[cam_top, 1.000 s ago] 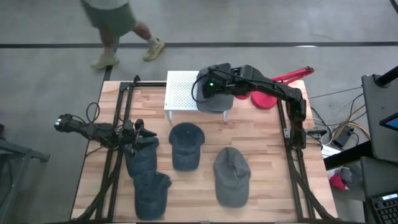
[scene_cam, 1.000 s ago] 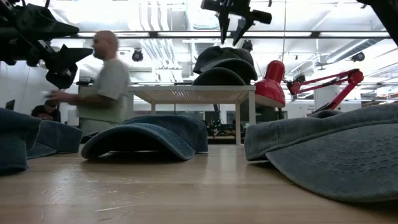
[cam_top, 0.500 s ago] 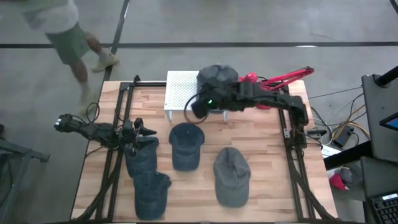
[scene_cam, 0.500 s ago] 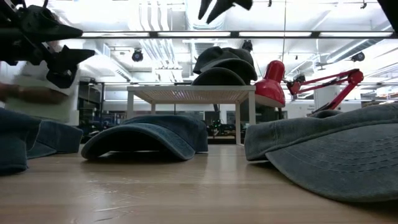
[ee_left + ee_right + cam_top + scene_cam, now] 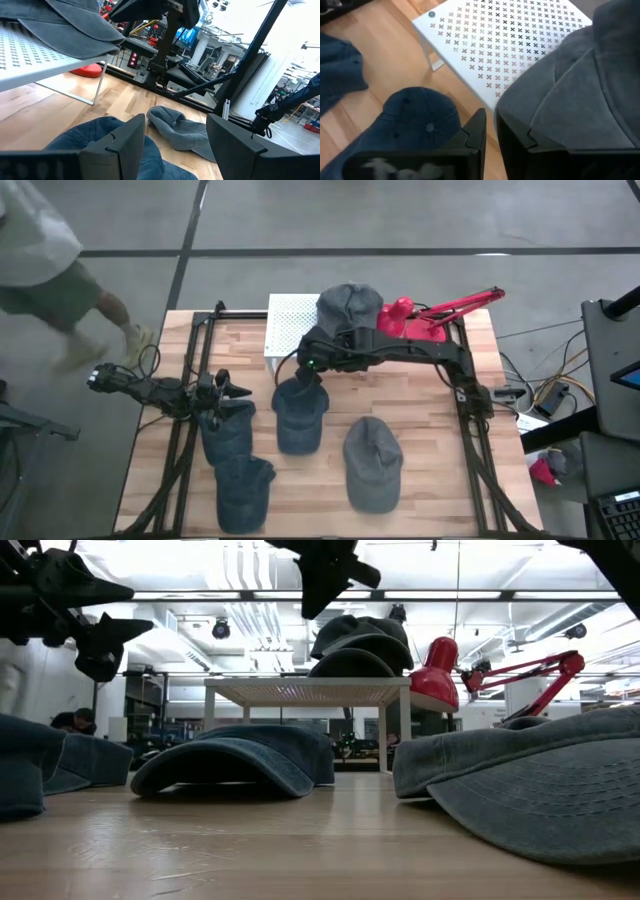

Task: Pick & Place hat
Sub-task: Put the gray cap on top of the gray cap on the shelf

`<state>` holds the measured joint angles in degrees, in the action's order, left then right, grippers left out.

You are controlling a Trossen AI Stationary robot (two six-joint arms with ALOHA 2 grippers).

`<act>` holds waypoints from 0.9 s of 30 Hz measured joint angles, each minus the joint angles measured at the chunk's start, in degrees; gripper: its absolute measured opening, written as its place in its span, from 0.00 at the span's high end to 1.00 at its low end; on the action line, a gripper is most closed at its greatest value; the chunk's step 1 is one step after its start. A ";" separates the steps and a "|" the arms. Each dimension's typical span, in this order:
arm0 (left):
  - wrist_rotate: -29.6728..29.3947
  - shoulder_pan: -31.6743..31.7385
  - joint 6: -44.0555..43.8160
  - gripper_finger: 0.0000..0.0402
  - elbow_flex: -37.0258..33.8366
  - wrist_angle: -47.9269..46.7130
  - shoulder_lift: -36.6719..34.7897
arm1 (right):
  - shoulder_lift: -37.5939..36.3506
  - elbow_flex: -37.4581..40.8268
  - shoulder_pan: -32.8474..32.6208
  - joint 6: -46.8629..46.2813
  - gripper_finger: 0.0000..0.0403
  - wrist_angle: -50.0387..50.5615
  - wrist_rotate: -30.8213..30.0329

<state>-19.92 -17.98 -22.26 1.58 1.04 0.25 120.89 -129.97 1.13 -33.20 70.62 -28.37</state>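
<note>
A white perforated stand [image 5: 290, 330] at the table's far side carries stacked grey hats [image 5: 348, 308] [image 5: 355, 645]. In front of it a dark blue hat [image 5: 298, 412] [image 5: 415, 117] lies crown up on the wood. My right gripper [image 5: 305, 373] [image 5: 490, 132] hangs above that hat's far end, slanting down, shut with nothing in it. Two more blue hats [image 5: 228, 430] [image 5: 243, 488] lie at the left, and a grey hat [image 5: 372, 462] lies near the front. My left gripper [image 5: 235, 392] [image 5: 175, 145] waits open and level at the left, over a blue hat.
A red desk lamp [image 5: 425, 315] stands at the far right corner to the right of the stand. Dark frame rails [image 5: 195, 360] run along the table's left and right sides. A person [image 5: 40, 260] walks on the floor beyond the far left corner.
My right gripper has come away from above the grey hats on the stand, moving toward the near edge and left and sinking over the middle blue hat. Its wrist has rolled and its fingers have shut on nothing. The person has walked toward the left.
</note>
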 joint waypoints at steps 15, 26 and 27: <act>0.09 0.00 -0.02 0.46 0.00 0.09 0.04 | 2.96 -0.02 1.31 7.35 0.98 -3.37 5.64; 0.07 0.00 -0.17 0.46 0.00 0.26 0.11 | 3.03 0.23 3.24 10.74 0.98 -3.48 11.68; 0.07 0.00 -0.20 0.46 0.00 0.27 0.11 | 3.03 0.54 3.47 10.72 0.98 -3.46 12.22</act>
<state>-19.86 -17.98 -22.46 1.58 1.31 0.36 123.92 -129.43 4.60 -22.48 67.16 -16.14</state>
